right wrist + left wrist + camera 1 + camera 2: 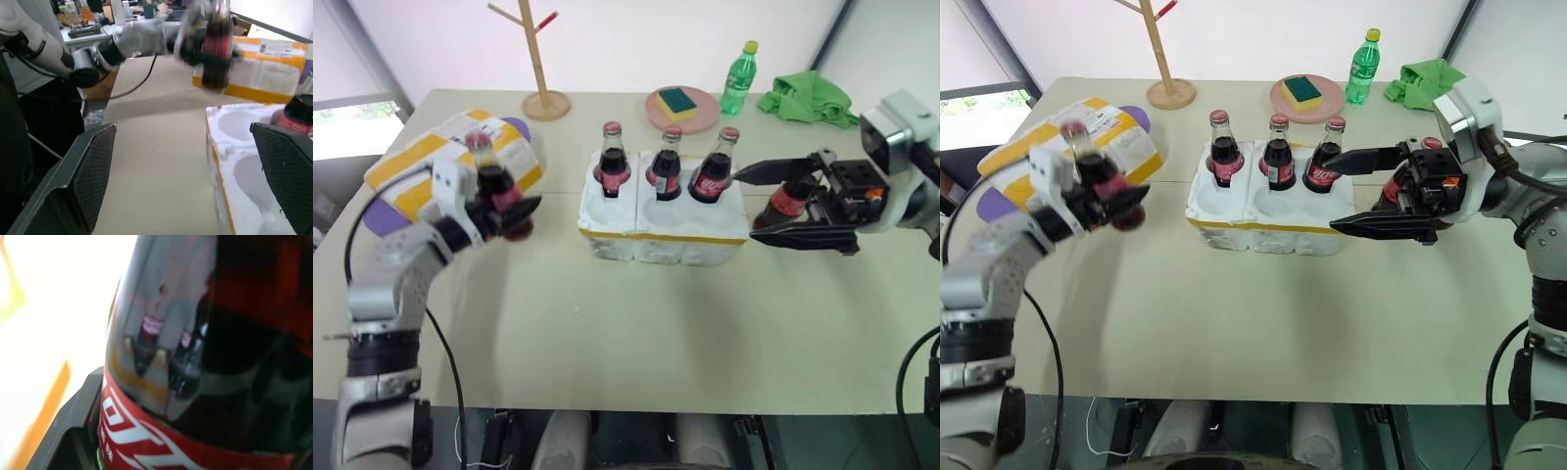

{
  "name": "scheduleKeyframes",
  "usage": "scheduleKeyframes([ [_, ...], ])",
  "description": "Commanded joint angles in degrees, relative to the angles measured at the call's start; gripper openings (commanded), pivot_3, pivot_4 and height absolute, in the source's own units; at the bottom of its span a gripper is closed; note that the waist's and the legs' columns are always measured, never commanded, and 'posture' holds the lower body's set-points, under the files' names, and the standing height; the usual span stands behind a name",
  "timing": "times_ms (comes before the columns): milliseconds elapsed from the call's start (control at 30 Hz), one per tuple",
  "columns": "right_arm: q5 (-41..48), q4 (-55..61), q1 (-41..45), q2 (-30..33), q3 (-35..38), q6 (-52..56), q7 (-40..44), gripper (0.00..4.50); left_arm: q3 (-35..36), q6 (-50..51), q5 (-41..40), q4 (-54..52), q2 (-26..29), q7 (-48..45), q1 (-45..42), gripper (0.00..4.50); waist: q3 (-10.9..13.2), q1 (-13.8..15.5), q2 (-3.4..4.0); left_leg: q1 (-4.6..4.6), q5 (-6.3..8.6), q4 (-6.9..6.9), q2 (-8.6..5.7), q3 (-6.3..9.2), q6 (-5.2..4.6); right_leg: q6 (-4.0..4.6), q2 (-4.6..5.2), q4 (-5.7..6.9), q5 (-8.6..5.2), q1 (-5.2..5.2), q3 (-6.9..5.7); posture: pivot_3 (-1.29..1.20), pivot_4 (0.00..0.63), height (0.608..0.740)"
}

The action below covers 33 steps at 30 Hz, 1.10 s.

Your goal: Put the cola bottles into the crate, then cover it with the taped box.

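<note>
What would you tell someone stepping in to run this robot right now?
Left gripper: jaws shut on a held cola bottle, lifted off the table in front of the taped box.
Right gripper: jaws open and holding nothing, just right of the crate, with a loose cola bottle standing close behind it.
Done: three cola bottles stand in the crate's back row of wells.
Left: the front wells are unfilled. Seat the held bottle, then the loose one. A sixth bottle is not visible. Last, cover the crate with the taped box.
</note>
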State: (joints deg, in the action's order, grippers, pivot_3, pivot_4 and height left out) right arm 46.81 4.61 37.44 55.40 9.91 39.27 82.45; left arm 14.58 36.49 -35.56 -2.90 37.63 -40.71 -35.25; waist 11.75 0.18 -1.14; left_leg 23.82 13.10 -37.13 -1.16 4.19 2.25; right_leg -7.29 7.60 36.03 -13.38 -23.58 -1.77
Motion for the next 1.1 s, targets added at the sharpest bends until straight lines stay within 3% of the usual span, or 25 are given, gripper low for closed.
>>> scheduleKeyframes([
  [33, -0.90, -0.17, -1.12, 0.39, 2.13, -1.82, -0.68, 4.50, 1.21, 5.32, -6.59, -2.84, 0.71, 0.04, -12.38, 2.91, 0.01, 0.25, -0.01, 0.02, 0.00, 0.01, -0.01, 0.00, 0.00, -0.02, 0.00, -0.01, 0.00, 0.00, -0.01, 0.00, 0.150, 0.740],
  [233, -1.76, 0.84, -4.00, -0.99, 2.68, -3.34, -3.13, 4.50, -4.64, 7.23, -5.80, 3.77, -3.78, -2.39, -22.57, 2.91, 0.01, 0.13, 0.00, 0.00, 0.00, 0.05, -0.04, -0.02, 0.00, -0.10, 0.00, -0.03, -0.02, 0.00, 0.00, 0.00, 0.150, 0.740],
  [500, -0.66, 3.13, -7.72, -1.25, 5.12, -3.49, -6.55, 4.50, -13.12, 1.34, 1.29, 9.51, -7.68, -8.51, -18.92, 2.91, 0.06, -0.97, 0.00, -0.01, -0.02, 0.05, -0.03, -0.03, 0.01, -0.09, -0.01, 0.01, -0.01, -0.02, 0.03, 0.00, 0.150, 0.740],
  [733, -0.21, 4.33, -9.80, -1.59, 6.71, -3.51, -8.74, 4.50, -15.80, -0.62, 4.47, 12.22, -12.56, -9.46, -17.72, 2.91, 0.09, -0.74, -0.04, 0.06, -0.02, 0.01, -0.04, -0.02, 0.01, -0.10, 0.00, -0.01, 0.00, -0.02, 0.03, 0.00, 0.150, 0.740],
  [1033, -0.73, 3.42, -9.18, -2.40, 6.27, -3.91, -9.78, 4.50, -21.81, -4.66, 11.84, 10.23, -12.34, -12.32, -11.92, 2.91, 0.09, -0.65, -0.04, 0.01, -0.02, 0.00, -0.04, -0.01, 0.01, -0.10, 0.00, 0.00, 0.00, 0.02, 0.03, 0.00, 0.150, 0.740],
  [1100, -1.23, 3.00, -8.95, -2.71, 5.95, -4.26, -9.89, 4.50, -22.50, -4.77, 12.71, 9.60, -12.27, -12.65, -10.88, 3.99, 0.09, -0.62, -0.04, 0.03, -0.02, -0.01, -0.04, -0.01, 0.01, -0.09, 0.01, 0.00, 0.00, 0.01, 0.03, 0.00, 0.150, 0.740],
])
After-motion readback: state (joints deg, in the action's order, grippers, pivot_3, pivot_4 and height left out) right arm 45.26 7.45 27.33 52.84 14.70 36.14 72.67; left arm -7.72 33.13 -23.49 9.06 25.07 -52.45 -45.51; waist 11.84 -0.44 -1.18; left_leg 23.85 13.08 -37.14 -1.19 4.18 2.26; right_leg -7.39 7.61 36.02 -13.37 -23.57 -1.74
